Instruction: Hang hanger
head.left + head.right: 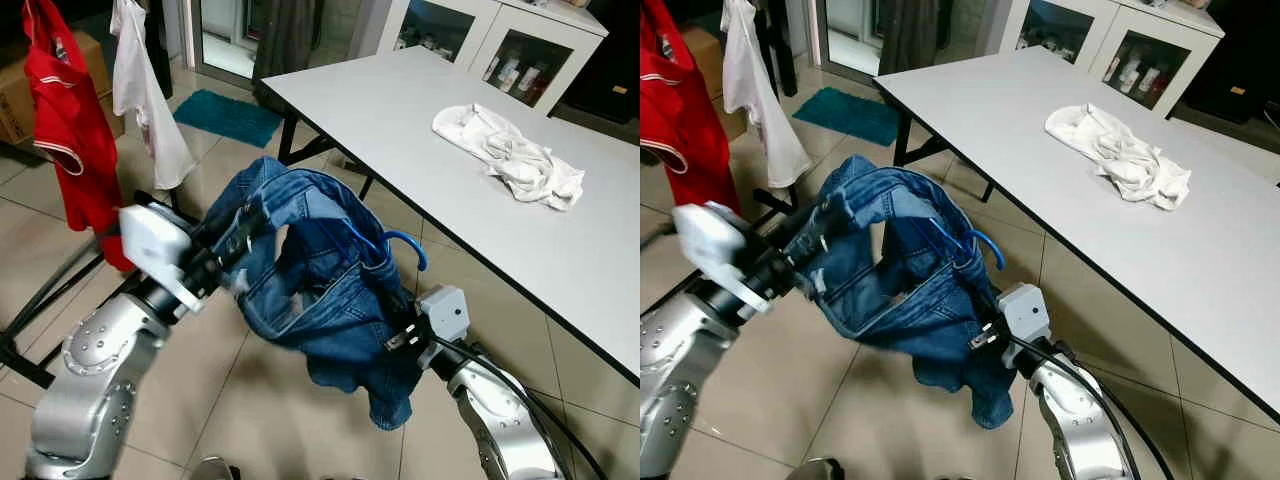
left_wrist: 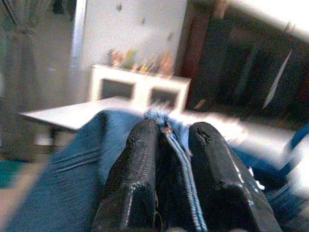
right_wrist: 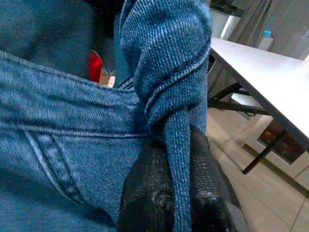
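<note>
Jeans on hanger carried between both claws, not hung yet.

Left claw (image 1: 243, 232) clamped on a fold of the jeans (image 1: 320, 300) near the waistband; in the left wrist view the cloth edge is pinched between its fingers (image 2: 133, 183). Right claw (image 1: 395, 335) clamped on another bunched strip of denim, lower and to the right; in the right wrist view the strip runs between the fingers (image 3: 145, 193). Two-point hold looks meant to keep the jeans spread and off the floor, so they don't slide off the blue hanger (image 1: 395, 243), whose hook pokes out on top between the claws. Clothes rack (image 1: 40, 290) with red shirt (image 1: 65, 130) and white garment (image 1: 145, 90) is at left, likely the target. Bench (image 1: 420, 130) at right holds a crumpled white cloth (image 1: 510, 155), well apart from the load.
</note>
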{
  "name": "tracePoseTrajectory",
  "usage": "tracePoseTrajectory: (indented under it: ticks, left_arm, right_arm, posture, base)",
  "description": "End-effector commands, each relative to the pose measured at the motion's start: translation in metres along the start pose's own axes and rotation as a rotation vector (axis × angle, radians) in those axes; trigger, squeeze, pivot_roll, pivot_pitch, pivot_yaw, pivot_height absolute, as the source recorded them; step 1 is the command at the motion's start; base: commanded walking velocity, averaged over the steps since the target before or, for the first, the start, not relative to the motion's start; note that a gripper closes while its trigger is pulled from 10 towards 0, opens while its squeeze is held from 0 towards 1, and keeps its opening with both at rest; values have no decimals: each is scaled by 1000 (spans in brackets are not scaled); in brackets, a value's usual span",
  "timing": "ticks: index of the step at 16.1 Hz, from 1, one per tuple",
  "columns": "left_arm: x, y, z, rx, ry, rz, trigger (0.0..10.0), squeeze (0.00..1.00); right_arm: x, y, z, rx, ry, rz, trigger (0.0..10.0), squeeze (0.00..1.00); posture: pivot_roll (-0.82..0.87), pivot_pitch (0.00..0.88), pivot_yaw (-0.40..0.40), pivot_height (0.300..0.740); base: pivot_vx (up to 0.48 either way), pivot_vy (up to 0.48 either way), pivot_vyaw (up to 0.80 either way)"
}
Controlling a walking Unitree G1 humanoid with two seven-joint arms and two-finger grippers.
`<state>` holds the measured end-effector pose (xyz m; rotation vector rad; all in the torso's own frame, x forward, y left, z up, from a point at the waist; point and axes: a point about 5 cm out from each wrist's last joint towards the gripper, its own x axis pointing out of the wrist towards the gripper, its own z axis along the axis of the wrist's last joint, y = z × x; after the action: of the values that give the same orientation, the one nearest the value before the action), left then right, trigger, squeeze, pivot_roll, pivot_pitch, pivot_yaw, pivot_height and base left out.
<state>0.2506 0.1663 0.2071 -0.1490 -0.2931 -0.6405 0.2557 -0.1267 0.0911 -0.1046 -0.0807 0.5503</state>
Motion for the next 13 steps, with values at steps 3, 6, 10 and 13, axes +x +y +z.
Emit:
tracePoseTrajectory:
  ticks: [3, 6, 10, 13]
  left_arm:
    - [-2, -8, 9, -184, -84, -48, 10000, 1000]
    - [-10, -9, 7, -454, -118, -66, 10000, 1000]
    - [-19, 1, -1, -630, -99, -13, 10000, 0]
    - [-18, 6, -2, -604, -96, 45, 10000, 0]
  right_arm:
    - [-2, -6, 4, -16, -27, -27, 0, 0]
    - [0, -6, 4, -16, -30, -25, 0, 0]
    - [1, -7, 4, -18, -29, -26, 0, 0]
    - [1, -7, 4, -18, -31, -25, 0, 0]
  posture:
    - [133, 111, -149, 740]
    - [136, 110, -150, 740]
    - [136, 107, -151, 740]
    - [138, 105, -151, 740]
  base:
    - [0, 0, 0]
    - [0, 0, 0]
    - [0, 0, 0]
    - [0, 0, 0]
